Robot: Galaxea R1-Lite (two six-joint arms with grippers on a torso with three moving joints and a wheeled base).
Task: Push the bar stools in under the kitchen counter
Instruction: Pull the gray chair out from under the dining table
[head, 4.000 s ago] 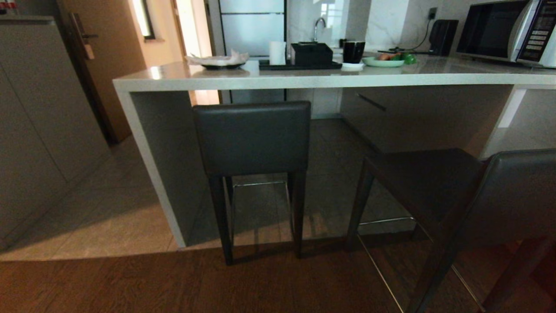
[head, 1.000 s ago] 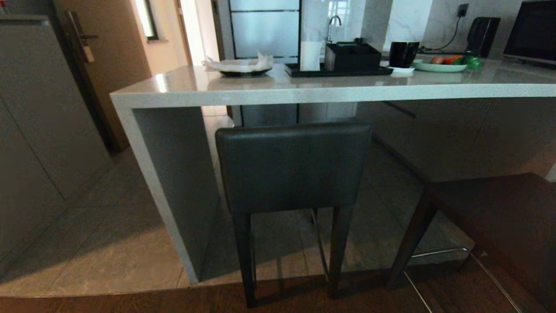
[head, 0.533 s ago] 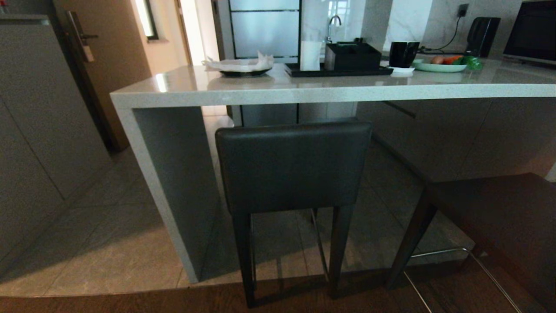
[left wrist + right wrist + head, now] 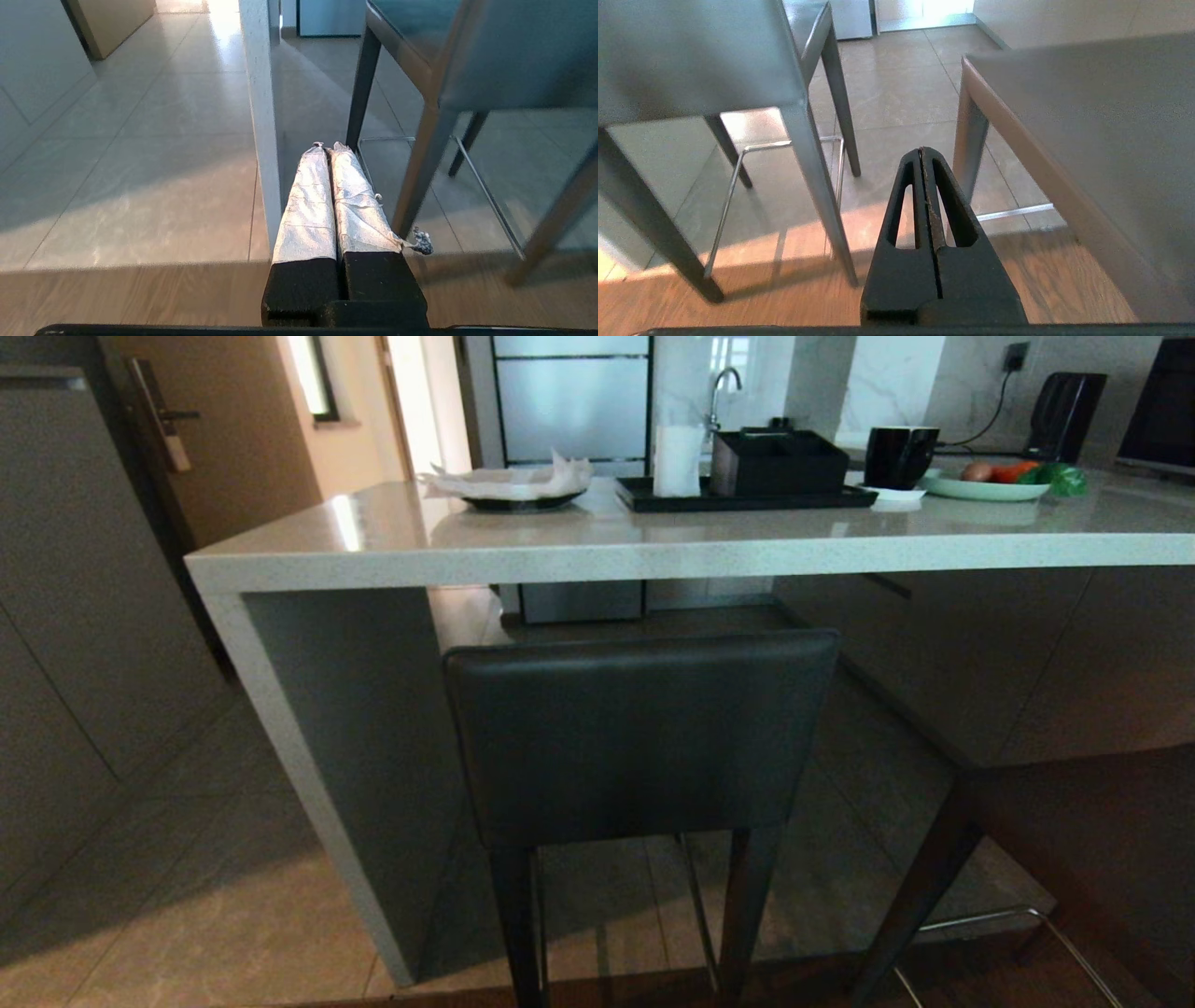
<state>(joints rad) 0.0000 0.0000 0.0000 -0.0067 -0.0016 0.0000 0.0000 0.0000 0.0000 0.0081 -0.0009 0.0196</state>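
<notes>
Centre frame: the near bar stool [image 4: 639, 737], dark leather backrest on slim legs, beneath the kitchen counter [image 4: 653, 546] edge. Second stool [image 4: 1074, 859], lower right. My left gripper [image 4: 328, 148] and right gripper [image 4: 921, 151]: closed, empty.

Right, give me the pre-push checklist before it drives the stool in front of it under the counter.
1. Left gripper shut, holding nothing: ok.
2. Right gripper shut, holding nothing: ok.
3. Left stool squarely ahead, backrest facing the robot: ok.
4. Backrest top lower than the kitchen counter edge: ok.
5. Floor under the counter beyond that stool: cannot tell, partly hidden.
6. Right stool tucked in: not ok, it stands out from the counter.
</notes>
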